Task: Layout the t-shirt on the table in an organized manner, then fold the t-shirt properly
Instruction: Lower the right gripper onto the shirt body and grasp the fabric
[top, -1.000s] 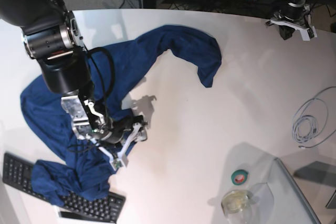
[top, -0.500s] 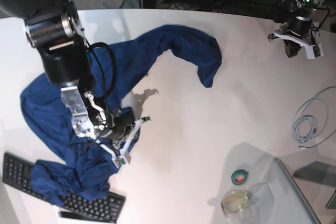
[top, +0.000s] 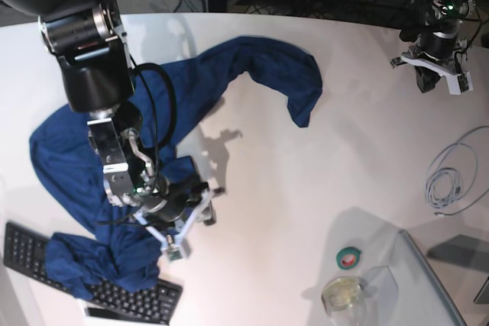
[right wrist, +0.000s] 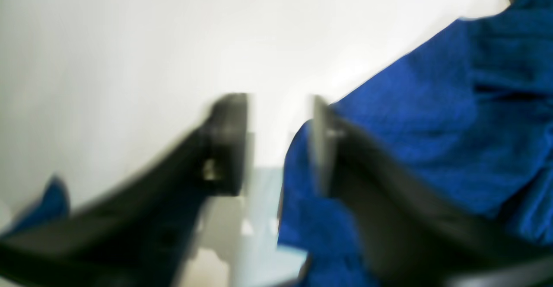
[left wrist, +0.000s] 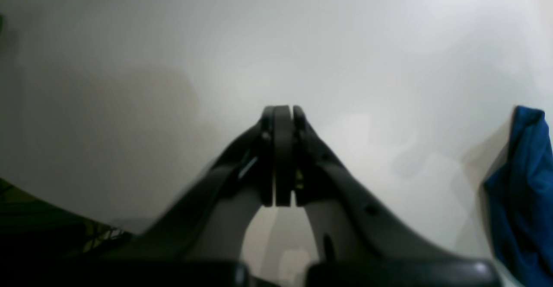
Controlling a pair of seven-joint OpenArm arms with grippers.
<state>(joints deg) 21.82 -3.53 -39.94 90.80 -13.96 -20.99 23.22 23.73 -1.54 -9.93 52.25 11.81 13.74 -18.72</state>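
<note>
The dark blue t-shirt [top: 191, 89] lies crumpled across the left half of the white table [top: 306, 181], one end arching toward the middle. My right gripper [top: 192, 227] hovers low at the shirt's near edge. In the blurred right wrist view the right gripper [right wrist: 280, 105] stands open; the t-shirt [right wrist: 432, 127] lies under and beside the right-hand finger, and bare table [right wrist: 129, 40] shows in the gap. My left gripper [top: 434, 78] hangs over the far right corner. In the left wrist view the left gripper [left wrist: 283, 118] is shut on nothing, with a bit of t-shirt [left wrist: 522, 192] at the right edge.
A black keyboard [top: 30, 253] sits at the front left, partly under the shirt. A green tape roll [top: 350, 257] and a glass jar [top: 342, 293] stand front right, beside a grey glassy panel [top: 439, 288]. A coiled cable [top: 447, 177] lies at the right edge.
The right gripper shifted slightly toward the front along the shirt's edge, and its jaws now stand apart. The left gripper drifted a little to the right. The shirt's shape has barely changed.
</note>
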